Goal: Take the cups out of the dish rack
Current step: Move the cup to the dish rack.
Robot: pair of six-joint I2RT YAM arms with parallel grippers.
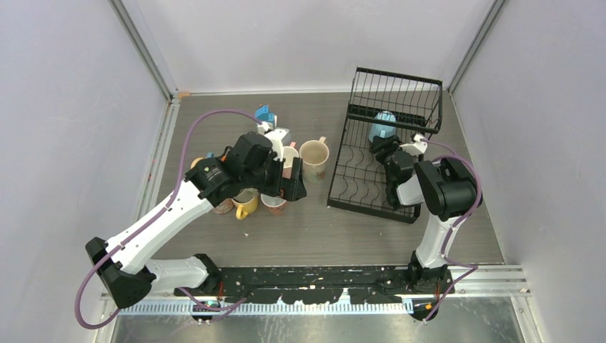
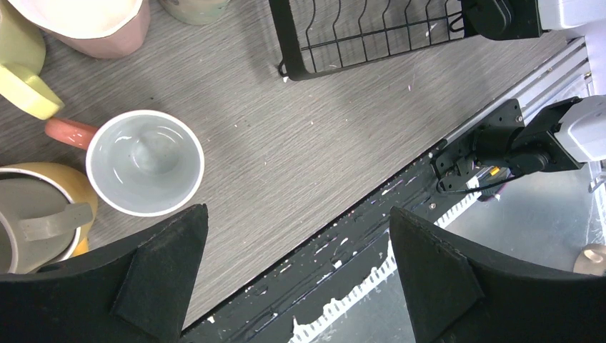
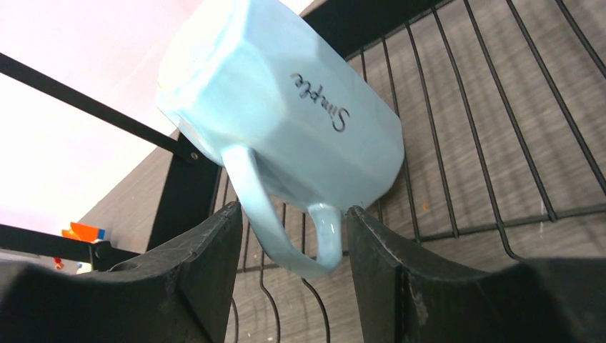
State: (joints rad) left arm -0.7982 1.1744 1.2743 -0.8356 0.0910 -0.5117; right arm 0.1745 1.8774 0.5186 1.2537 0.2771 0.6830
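A light blue cup (image 1: 382,125) (image 3: 286,107) lies tilted on the base of the black wire dish rack (image 1: 357,187) (image 3: 500,236), its handle pointing at my right wrist camera. My right gripper (image 1: 386,147) (image 3: 293,214) is open, one finger on each side of that handle with a thin gap on the right. Several cups stand grouped on the table left of the rack, among them a beige one (image 1: 314,153), a yellow one (image 1: 245,205) and one with an orange-pink handle (image 2: 145,163). My left gripper (image 1: 294,189) (image 2: 296,214) hangs wide open and empty beside that group.
A small blue toy house (image 1: 266,114) stands behind the cup group. The rack's raised basket wall (image 1: 396,93) is at the back right. Grey walls enclose the table on three sides. The black base rail (image 1: 321,282) runs along the near edge.
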